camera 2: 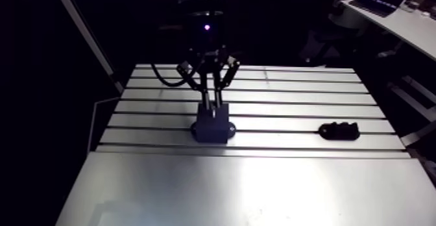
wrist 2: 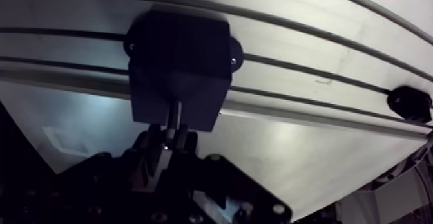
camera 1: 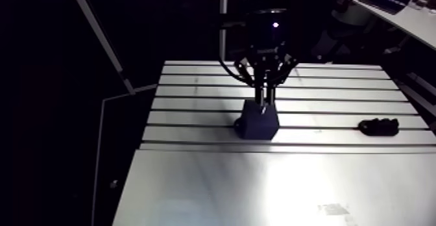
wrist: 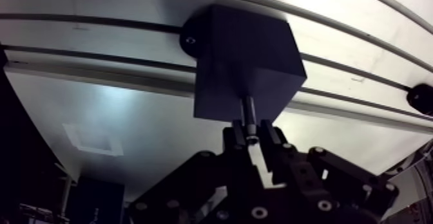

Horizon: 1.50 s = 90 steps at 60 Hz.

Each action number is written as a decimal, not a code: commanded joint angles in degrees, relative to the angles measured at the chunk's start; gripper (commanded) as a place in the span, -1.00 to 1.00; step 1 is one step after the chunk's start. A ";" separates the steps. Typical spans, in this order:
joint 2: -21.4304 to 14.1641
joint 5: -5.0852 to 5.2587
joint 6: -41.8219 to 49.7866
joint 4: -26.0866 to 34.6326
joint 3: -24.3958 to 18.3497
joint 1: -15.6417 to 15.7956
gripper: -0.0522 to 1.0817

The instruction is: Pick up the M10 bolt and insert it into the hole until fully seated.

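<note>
Black two-finger gripper [wrist: 252,134]: clenched on slim grey metal bolt [wrist: 249,112], whose far end meets the dark cubic block [wrist: 248,59]. Block stands on the slotted aluminium table [camera 1: 337,105], clear of its edges; small low black object [camera 1: 379,126] lies well apart.

Table [camera 1: 194,189] pale silver-grey w/ dark parallel slot lines running across it. Block [camera 1: 257,126] matt dark navy-blue, faces differing in shade. Bolt [wrist: 249,114] dull grey metal, lighter than the block. Gripper [wrist: 252,136] black. Small lump [camera 1: 379,126] prob. black too, but it's too dim to be sure.
</note>
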 commanded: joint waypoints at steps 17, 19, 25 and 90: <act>-0.39 0.09 -1.36 -2.56 0.33 1.42 -0.90; -0.63 0.39 -1.37 -2.74 0.07 1.27 -0.90; -1.15 1.91 -1.37 -2.86 -1.19 1.25 -0.90; -25.17 3.34 4.70 9.09 -10.53 -3.41 -0.90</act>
